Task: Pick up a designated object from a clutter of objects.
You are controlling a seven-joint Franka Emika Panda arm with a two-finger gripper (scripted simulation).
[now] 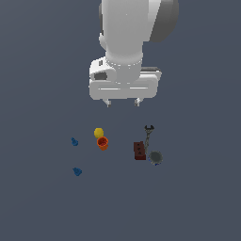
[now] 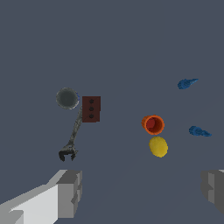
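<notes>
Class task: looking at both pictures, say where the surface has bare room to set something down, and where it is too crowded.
Bare room: the wide gap between the orange cup and the red-brown block, and the strip between the two blue pieces and the cup. Crowded: block, wrench and grey dish bunch together; the yellow ball sits against the cup.

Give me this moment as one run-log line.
phase: pre-approach | gripper: open, high above clutter, empty | target: red-brown block, untouched, beside grey wrench and grey dish
</notes>
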